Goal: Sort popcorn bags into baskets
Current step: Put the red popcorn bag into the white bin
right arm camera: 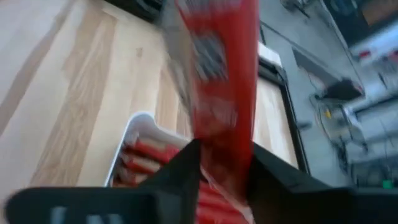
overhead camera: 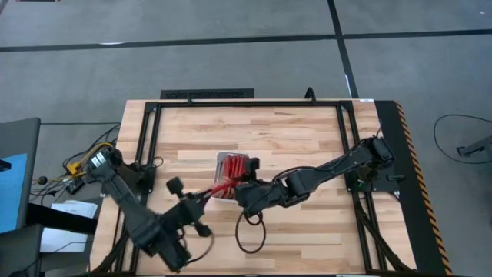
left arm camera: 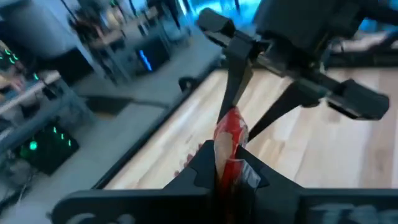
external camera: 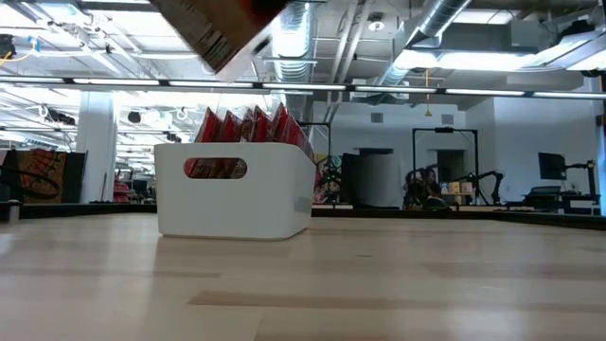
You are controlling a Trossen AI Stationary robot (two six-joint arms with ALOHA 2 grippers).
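A small white rectangular plastic basket w/ rounded corners is sitting near the middle of the pale wooden counter, and several flat red popcorn bags are standing on edge inside it, packed side by side, tops poking above the rim and leaning slightly to one side in the low view. One more red popcorn bag is hanging in the air just beside the basket's near-left corner, between the two arms; its long axis is running roughly from the left gripper toward the right gripper, tilted in the low view where a corner is showing at the top edge. The left gripper's jaws are sitting together, clamped on the near end of that bag, as the left wrist view is showing. The right gripper is hovering at the basket's right side w/ the bag's other end lying between its fingers; those jaws are standing apart either side of the packet in the right wrist view, but whether they are touching it is unclear.
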